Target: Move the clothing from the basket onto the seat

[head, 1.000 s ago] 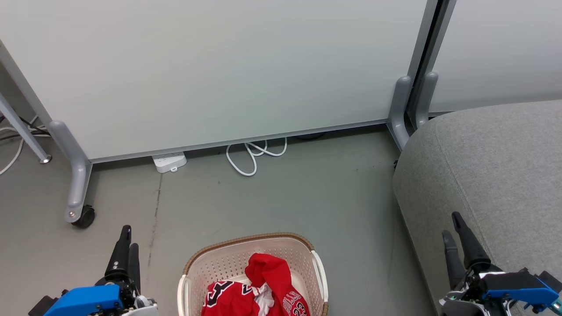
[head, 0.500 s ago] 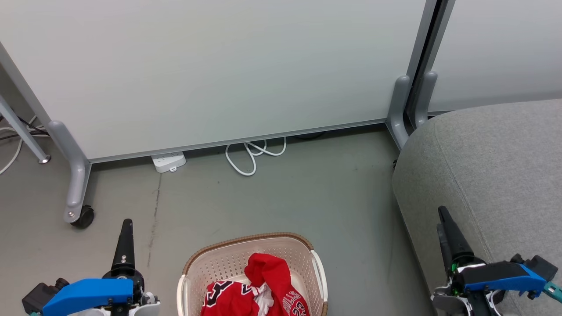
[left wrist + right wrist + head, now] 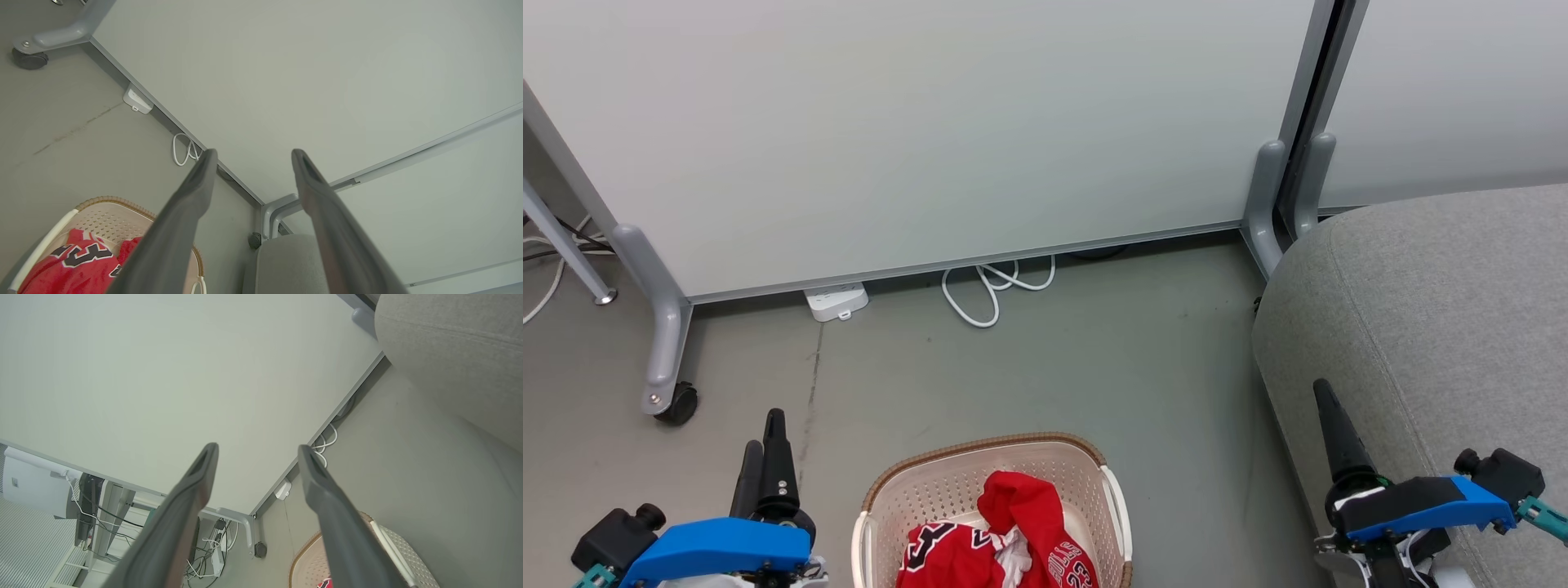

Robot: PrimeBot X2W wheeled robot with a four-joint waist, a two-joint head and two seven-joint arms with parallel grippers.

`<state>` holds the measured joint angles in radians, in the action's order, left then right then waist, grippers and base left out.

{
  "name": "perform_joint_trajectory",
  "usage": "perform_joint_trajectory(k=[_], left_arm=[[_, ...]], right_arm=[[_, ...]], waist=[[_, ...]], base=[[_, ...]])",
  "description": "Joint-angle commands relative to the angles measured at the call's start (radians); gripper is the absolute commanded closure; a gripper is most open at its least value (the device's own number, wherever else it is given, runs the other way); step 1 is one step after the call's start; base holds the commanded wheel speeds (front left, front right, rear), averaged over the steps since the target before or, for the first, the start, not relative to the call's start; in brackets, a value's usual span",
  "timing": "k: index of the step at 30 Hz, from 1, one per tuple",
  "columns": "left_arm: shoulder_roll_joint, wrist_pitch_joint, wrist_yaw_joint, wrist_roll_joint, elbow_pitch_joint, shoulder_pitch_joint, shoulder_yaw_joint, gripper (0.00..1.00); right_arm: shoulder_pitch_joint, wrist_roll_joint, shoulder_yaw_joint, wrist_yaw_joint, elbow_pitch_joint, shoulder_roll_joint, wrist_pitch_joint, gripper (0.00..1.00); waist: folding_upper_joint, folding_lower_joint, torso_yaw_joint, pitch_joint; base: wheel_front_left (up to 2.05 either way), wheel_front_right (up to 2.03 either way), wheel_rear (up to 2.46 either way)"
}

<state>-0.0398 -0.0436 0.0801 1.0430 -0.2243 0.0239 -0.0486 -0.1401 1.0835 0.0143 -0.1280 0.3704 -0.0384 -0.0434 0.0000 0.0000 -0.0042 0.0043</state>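
The clothing [image 3: 996, 547], red with black-and-white lettering and a bit of white fabric, lies bunched in the cream basket [image 3: 980, 445] on the floor at the bottom centre. The grey seat [image 3: 1445, 310] rises at the right. My left gripper [image 3: 765, 429] hovers left of the basket, open and empty. My right gripper [image 3: 1323, 396] hangs at the seat's front edge, right of the basket. In the left wrist view the left gripper [image 3: 254, 153] is spread wide over basket [image 3: 110, 202], clothing [image 3: 77, 265] and seat [image 3: 286, 261]. In the right wrist view the right gripper [image 3: 258, 448] is open beside basket [image 3: 302, 547] and seat [image 3: 449, 343].
White partition panels [image 3: 931, 122] stand behind on grey feet, one with a castor [image 3: 678, 403]. A power strip [image 3: 836, 300] and a coiled white cable [image 3: 992, 290] lie at the panel's base. Bare grey floor [image 3: 1094, 367] stretches between basket, panels and seat.
Both wrists have rolled. The left gripper has shifted slightly right toward the basket. The right gripper has moved left along the seat's edge. Basket and clothing have not moved.
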Motion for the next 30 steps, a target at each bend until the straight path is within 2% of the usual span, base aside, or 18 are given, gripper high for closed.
perform_joint_trajectory(k=[1, 13, 30], left_arm=[[-0.011, -0.011, 0.000, -0.052, 0.017, 0.008, 0.009, 0.00], [-0.024, -0.051, -0.010, -0.268, 0.011, -0.004, 0.036, 0.00], [-0.036, -0.101, -0.012, -0.472, -0.002, -0.016, 0.055, 0.00]], right_arm=[[-0.034, -0.046, 0.007, -0.002, -0.005, -0.007, -0.011, 0.00], [-0.052, -0.239, 0.030, -0.002, 0.020, -0.009, -0.048, 0.00], [-0.063, -0.453, 0.060, -0.003, 0.025, -0.011, -0.074, 0.00]], waist=[[0.0000, 0.0000, 0.000, 0.000], [0.0000, 0.0000, -0.002, -0.005], [0.0000, 0.0000, -0.007, -0.010]], base=[[0.00, 0.00, 0.00], [0.00, 0.00, 0.00], [0.00, 0.00, 0.00]])
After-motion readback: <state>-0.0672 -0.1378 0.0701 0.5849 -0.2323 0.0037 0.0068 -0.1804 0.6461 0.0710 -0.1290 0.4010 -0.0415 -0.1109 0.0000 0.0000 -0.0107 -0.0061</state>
